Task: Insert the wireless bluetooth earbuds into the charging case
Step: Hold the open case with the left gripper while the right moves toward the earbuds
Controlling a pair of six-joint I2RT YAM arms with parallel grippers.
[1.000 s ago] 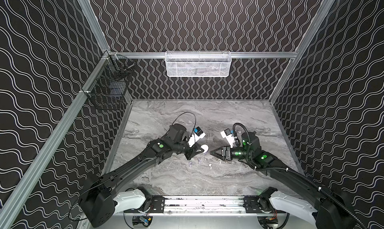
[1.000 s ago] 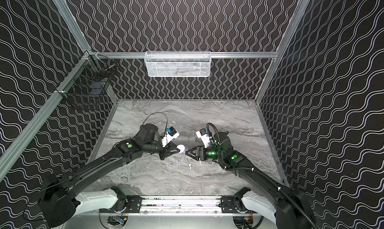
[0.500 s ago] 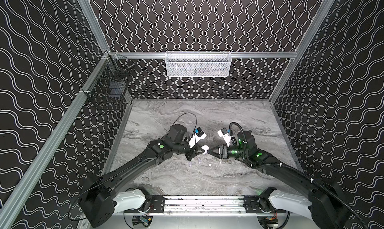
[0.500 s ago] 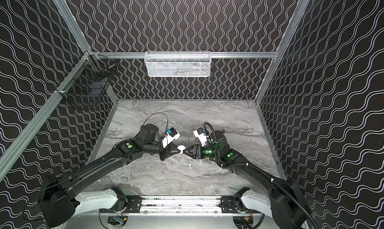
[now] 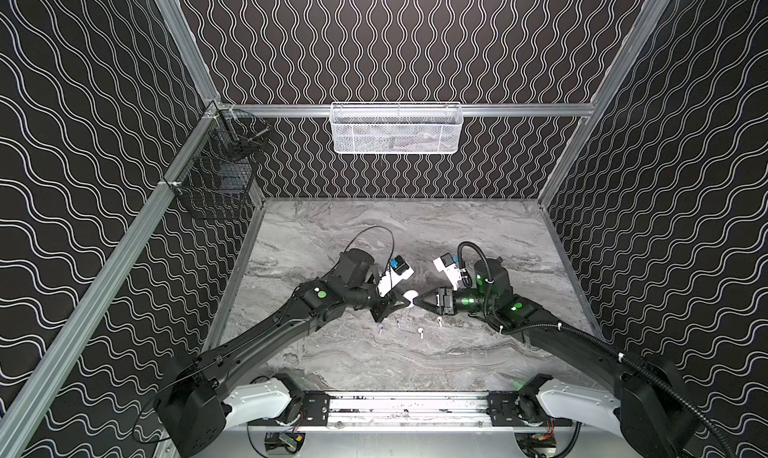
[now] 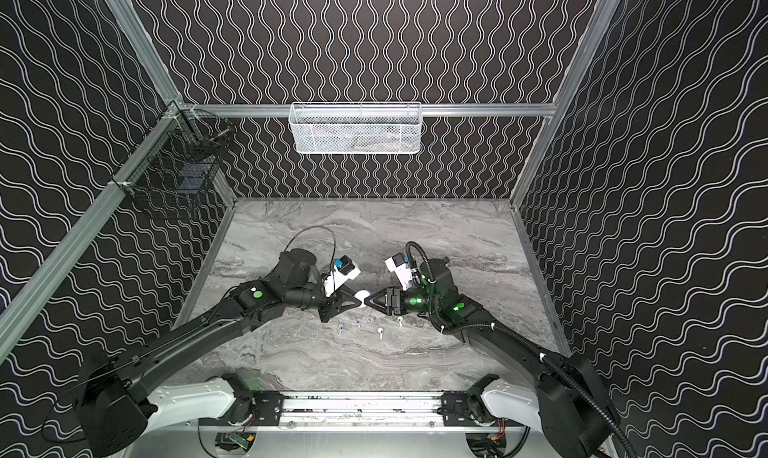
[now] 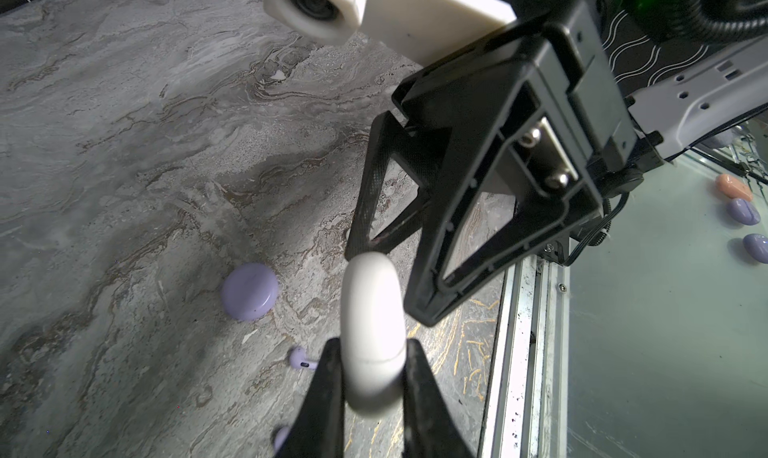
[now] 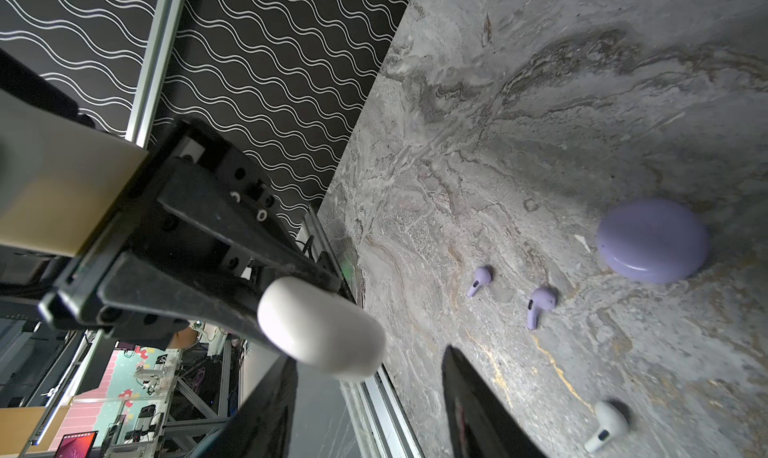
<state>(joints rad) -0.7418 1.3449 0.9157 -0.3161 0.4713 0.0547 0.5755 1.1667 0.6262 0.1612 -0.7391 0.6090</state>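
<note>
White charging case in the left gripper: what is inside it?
The white charging case is closed, so its interior is hidden. Two white earbuds lie outside on the marble table.

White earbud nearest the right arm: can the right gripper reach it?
Likely yes. The right gripper is open and empty, and the white earbud lies bare on the table close by. The white charging case in the left gripper is not over it.
</note>
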